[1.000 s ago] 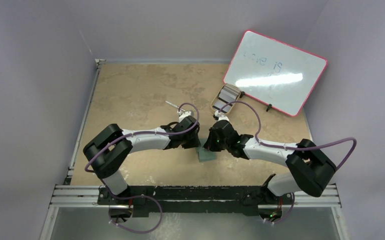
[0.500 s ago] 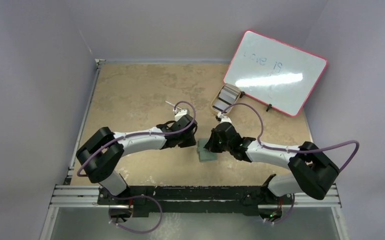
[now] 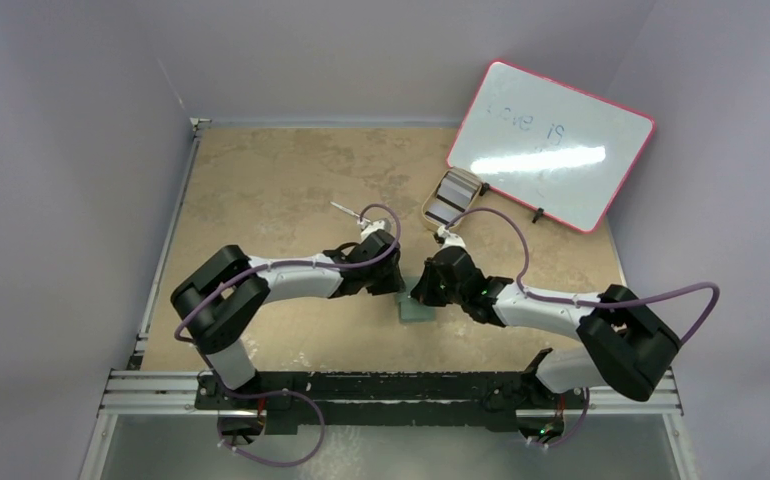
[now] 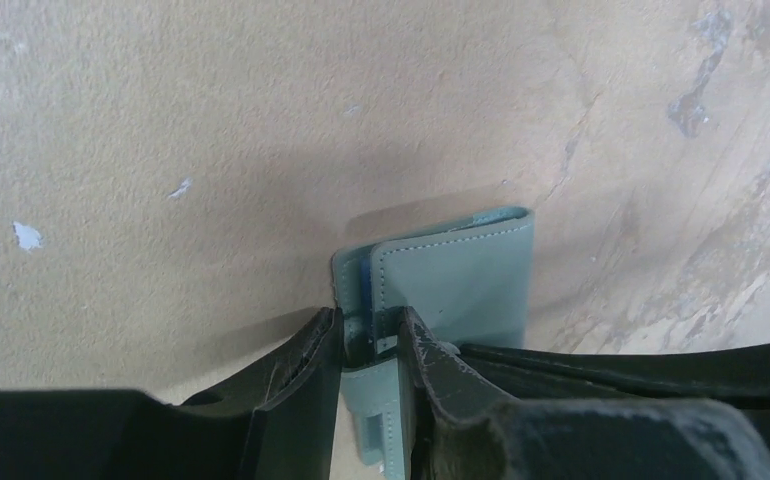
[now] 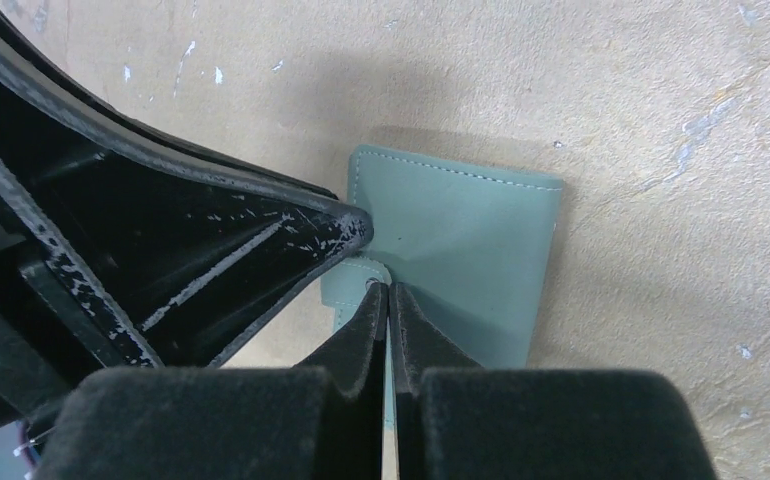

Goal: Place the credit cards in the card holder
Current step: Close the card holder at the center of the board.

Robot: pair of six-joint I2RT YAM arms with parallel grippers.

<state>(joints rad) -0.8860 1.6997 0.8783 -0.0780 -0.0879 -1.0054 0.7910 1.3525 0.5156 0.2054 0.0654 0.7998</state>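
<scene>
Beige tray (image 3: 430,212) holds credit cards (image 3: 453,196); left jaws part open around card holder (image 4: 471,280), right jaws pressed together.

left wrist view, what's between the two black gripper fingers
One edge of the stitched grey-green folding card holder sits there, with the left gripper part open around it. The left wrist view shows this directly.
</scene>
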